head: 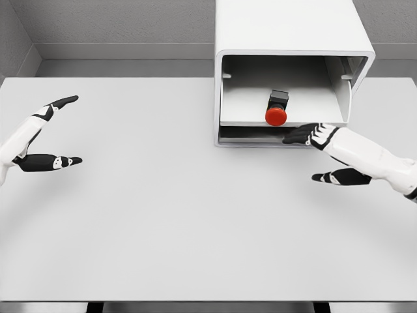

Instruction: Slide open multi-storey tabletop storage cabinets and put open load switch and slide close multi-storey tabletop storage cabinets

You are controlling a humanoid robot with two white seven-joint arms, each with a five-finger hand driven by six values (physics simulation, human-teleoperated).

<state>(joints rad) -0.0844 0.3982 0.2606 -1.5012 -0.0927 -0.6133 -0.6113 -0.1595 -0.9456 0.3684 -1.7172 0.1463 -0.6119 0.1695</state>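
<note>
Grey walls back a white table (163, 215), and on its far right side stands the cabinet (287, 32) with its drawer (287, 122) slid out and the switch (276, 108), red button toward you, already lying inside. What remains, by my reading, is closing: set your right hand (319, 135) flat on the drawer front and push straight back, evenly, so it doesn't skew. Its fingers are extended, holding nothing, tips at the drawer's front edge. Your left hand (39, 140) rests spread and unladen at the far left.
</note>
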